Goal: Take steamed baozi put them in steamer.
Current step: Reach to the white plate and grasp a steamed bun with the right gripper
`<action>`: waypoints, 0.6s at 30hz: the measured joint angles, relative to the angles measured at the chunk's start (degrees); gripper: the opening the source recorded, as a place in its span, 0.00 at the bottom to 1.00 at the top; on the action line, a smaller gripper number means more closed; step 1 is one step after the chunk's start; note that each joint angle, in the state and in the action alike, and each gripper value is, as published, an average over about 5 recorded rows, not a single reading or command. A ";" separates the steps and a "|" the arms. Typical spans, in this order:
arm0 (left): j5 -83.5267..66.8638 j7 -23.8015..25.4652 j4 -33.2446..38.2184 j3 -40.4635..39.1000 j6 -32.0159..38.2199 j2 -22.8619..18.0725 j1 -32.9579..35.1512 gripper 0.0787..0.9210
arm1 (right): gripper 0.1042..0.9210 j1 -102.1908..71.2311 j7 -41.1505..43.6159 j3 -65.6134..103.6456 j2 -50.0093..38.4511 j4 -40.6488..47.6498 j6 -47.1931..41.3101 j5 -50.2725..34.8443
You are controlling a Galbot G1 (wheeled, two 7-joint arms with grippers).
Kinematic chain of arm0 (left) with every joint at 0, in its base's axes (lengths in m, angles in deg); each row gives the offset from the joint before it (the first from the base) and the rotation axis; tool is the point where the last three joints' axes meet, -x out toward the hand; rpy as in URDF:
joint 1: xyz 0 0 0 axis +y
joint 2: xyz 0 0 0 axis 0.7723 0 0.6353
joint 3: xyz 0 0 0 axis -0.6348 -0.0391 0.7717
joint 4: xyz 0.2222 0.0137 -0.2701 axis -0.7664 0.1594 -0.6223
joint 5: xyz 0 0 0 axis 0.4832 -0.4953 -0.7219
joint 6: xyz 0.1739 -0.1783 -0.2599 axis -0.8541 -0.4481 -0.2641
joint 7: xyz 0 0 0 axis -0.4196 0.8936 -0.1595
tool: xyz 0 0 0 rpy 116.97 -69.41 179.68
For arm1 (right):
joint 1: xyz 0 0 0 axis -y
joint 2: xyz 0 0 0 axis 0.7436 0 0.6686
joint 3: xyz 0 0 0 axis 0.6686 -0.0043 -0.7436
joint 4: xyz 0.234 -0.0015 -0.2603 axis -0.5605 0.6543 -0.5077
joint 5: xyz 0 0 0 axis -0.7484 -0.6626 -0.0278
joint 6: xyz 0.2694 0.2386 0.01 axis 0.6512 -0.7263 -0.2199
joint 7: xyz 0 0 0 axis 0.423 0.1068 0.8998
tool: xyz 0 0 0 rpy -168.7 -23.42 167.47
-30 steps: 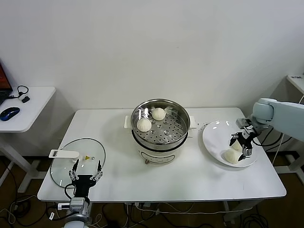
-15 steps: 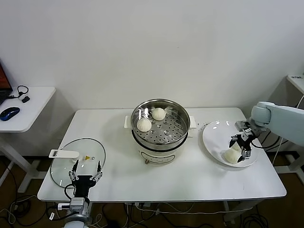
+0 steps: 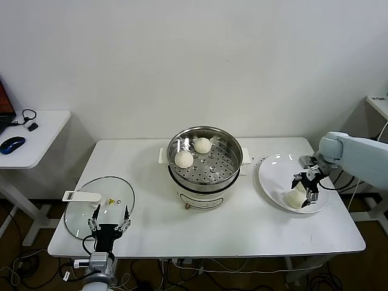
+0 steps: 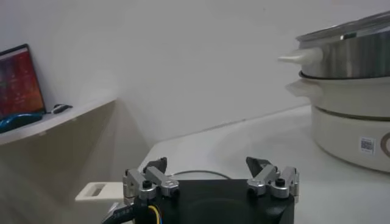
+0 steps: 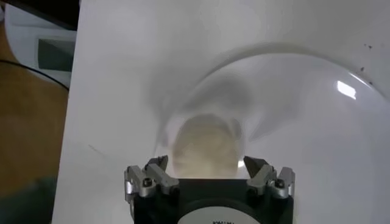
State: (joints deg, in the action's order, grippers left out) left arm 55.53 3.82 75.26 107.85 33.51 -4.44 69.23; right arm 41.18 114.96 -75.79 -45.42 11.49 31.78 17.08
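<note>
Right gripper (image 3: 305,188) hangs open-jawed over a baozi (image 3: 294,199) on the plate (image 3: 273,170).

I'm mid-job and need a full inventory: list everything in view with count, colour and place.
baozi in steamer: two, off-white, on the perforated floor.
baozi on plate: two, off-white, one partly hidden by the pincer.
steamer: one, shiny steel on white pot, table centre.
plate: one, white, right of steamer.
glass lid: one, clear with white handle, table's left front.
table: one, white.
side desk: one, white, far left, holding a blue mouse.
right pincer: open, over the plate's baozi.
left pincer: open, parked by the glass lid.
</note>
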 measured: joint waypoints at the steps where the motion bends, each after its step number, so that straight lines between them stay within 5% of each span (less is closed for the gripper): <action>1: 0.00 0.00 0.00 0.00 0.00 0.00 0.00 0.88 | 0.88 -0.04 0.06 0.03 -0.02 0.04 0.01 0.02; 18: -0.03 -0.07 0.10 0.09 0.08 0.00 0.12 0.88 | 0.78 -0.97 0.10 0.88 -0.27 0.83 0.13 0.60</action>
State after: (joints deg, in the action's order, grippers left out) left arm 55.50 3.75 75.36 107.94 33.59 -4.44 69.34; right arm 40.21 115.06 -74.91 -45.69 12.32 31.91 17.67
